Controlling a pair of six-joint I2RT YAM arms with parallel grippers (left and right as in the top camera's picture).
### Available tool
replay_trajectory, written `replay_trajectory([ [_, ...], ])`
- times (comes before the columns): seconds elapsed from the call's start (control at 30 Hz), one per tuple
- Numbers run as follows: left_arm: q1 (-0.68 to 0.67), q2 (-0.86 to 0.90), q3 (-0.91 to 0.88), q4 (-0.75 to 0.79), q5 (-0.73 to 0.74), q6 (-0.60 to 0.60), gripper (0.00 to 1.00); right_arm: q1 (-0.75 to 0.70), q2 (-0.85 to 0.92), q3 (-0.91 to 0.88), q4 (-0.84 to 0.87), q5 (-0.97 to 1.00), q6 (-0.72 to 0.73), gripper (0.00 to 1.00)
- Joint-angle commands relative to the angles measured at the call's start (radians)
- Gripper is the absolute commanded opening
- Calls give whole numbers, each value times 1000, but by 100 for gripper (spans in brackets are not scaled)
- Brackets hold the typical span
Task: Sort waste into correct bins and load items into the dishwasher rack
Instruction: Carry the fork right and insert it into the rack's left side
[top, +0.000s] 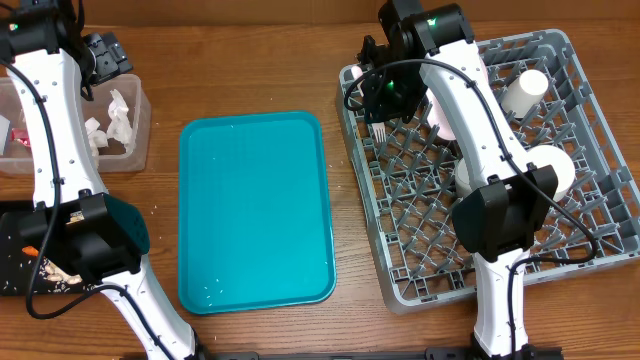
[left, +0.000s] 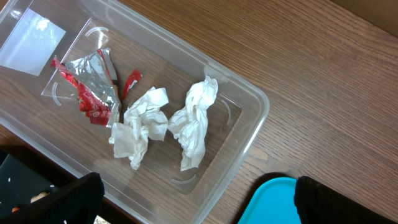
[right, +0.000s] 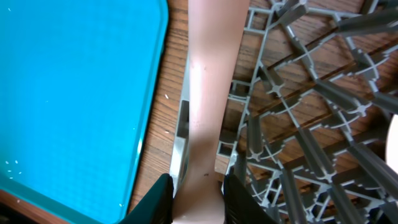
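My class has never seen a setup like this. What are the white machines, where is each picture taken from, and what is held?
Two white robot arms work at a wooden table. The wide picture looks down from above; the other two come from wrist cameras. The left gripper hangs open over a clear tub holding a foil wrapper and crumpled napkins. The right gripper pinches a pale strip, apparently the fork, near the edge of the grey rack. A cup and bowl sit in it. A teal tray lies between.
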Motion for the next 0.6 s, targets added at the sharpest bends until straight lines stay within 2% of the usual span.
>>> replay_trajectory([
  [0.0, -5, -18, 10, 0, -16, -14, 100, 0, -11, -5, 5, 30, -14, 10],
  [0.3, -5, -18, 10, 0, -16, -14, 100, 1, 39, -17, 22, 43, -14, 13],
  [0.37, -5, -18, 10, 0, -16, -14, 100, 1, 39, -29, 33, 43, -14, 27],
  [0.4, -5, -18, 10, 0, -16, -14, 100, 1, 39, -33, 35, 43, -14, 39],
  [0.57, -5, -18, 10, 0, -16, -14, 100, 1, 39, -35, 36, 43, -6, 72],
])
